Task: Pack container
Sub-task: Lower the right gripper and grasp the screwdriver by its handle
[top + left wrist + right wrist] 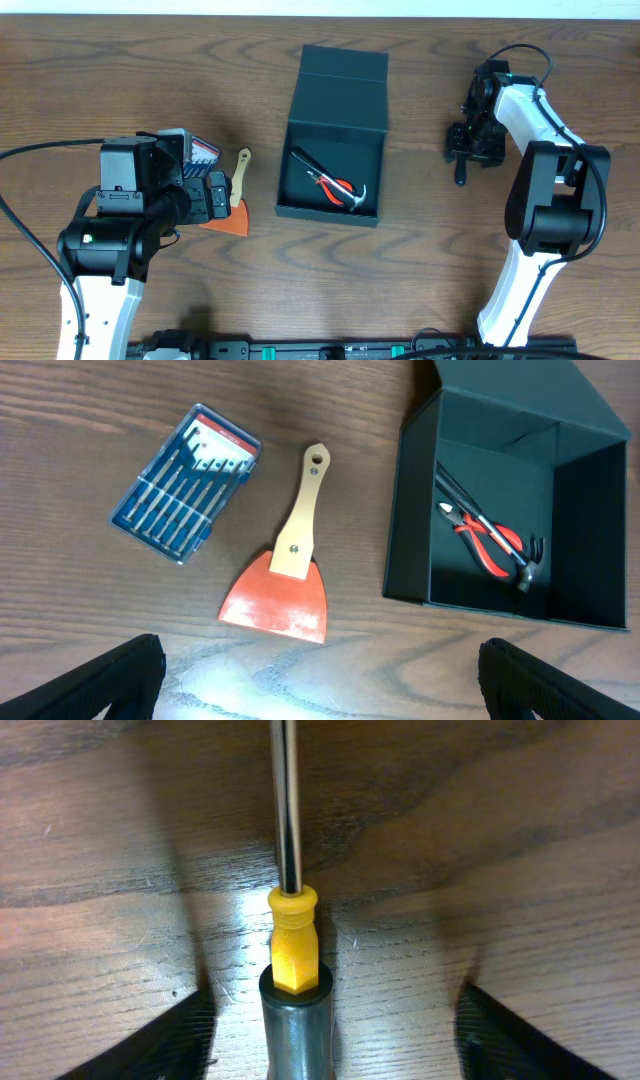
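The container is a dark square box in the middle of the table, open, with its lid flap laid back. Red-handled pliers and a small metal tool lie inside; they also show in the left wrist view within the container. My left gripper is open and empty above the table, near an orange scraper; its fingers are spread wide. My right gripper is open, its fingers on either side of a screwdriver with a yellow collar and dark handle lying on the table.
A blue case of small screwdrivers lies left of the scraper, partly under my left arm in the overhead view. My right gripper and the screwdriver are right of the container.
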### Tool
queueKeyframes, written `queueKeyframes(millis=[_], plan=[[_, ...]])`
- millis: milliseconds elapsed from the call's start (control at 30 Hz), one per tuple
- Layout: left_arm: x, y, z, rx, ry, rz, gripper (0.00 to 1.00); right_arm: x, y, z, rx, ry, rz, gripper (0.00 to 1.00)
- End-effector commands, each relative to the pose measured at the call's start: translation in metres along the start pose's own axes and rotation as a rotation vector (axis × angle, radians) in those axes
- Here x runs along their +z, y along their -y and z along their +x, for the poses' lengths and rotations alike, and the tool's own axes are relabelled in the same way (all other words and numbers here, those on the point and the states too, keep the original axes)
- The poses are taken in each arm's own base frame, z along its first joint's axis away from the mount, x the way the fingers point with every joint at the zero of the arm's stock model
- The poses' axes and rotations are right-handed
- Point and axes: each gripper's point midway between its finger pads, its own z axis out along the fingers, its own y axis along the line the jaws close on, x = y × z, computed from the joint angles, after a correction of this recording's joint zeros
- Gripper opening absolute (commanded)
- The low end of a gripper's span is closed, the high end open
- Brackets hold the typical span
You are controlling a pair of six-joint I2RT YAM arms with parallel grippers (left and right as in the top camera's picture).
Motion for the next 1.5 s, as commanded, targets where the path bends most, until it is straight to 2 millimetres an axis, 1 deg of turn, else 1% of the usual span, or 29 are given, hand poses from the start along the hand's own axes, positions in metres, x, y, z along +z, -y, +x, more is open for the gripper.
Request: queueKeyframes(millis=[0,33,100,133,200,233,367,467,867,967,1067,1267,1467], plan=[[-0.005,0.001,-0.007,0.003,0.021,-0.005,0.98,0.015,0.002,0.011,0.001,-0.047,0.009,0.54],[-0.005,0.001,-0.007,0.003,0.021,-0.005,0.98,0.015,0.002,0.011,0.001,-0.047,0.009,0.50],[-0.005,0.001,-0.007,0.003,0.021,-0.004,0.98,0.015,0.002,0.011,0.001,-0.048,0.009,0.34],[-0.005,0.001,-0.007,0.003,0.021,-0.004,0.98,0.015,0.002,0.011,0.001,-0.048,0.009,0.29],[-0.005,0.001,-0.007,0.003,0.021,-0.004,0.98,0.015,0.002,0.012,0.002,-0.050,0.009,0.24],[-0.005,0.001,-0.007,0.003,0.021,-0.004,0.99,0.015,0.002,0.012,0.004,-0.050,0.009,0.20],[-0.005,0.001,-0.007,0.003,0.021,-0.005,0.99,0.015,0.002,0.012,0.005,-0.050,0.009,0.13],[-0.005,0.001,-0.007,0.003,0.021,-0.005,0.98,0.015,0.002,0.012,0.004,-0.052,0.009,0.02],[-0.005,0.001,-0.007,0.003,0.021,-0.005,0.98,0.015,0.002,0.011,0.004,-0.048,0.009,0.01],[-0.005,0.001,-0.007,0.003,0.021,-0.005,0.98,0.010,0.002,0.009,0.004,-0.038,0.007,0.01],[-0.005,0.001,-0.007,0.003,0.021,-0.005,0.99,-0.002,0.002,0.005,0.004,-0.007,0.004,0.01],[-0.005,0.001,-0.007,0.003,0.021,-0.005,0.98,-0.041,-0.004,-0.002,-0.018,0.097,-0.007,0.01],[-0.005,0.001,-0.007,0.011,0.021,-0.005,0.98,-0.078,-0.010,-0.002,-0.034,0.182,-0.018,0.01]])
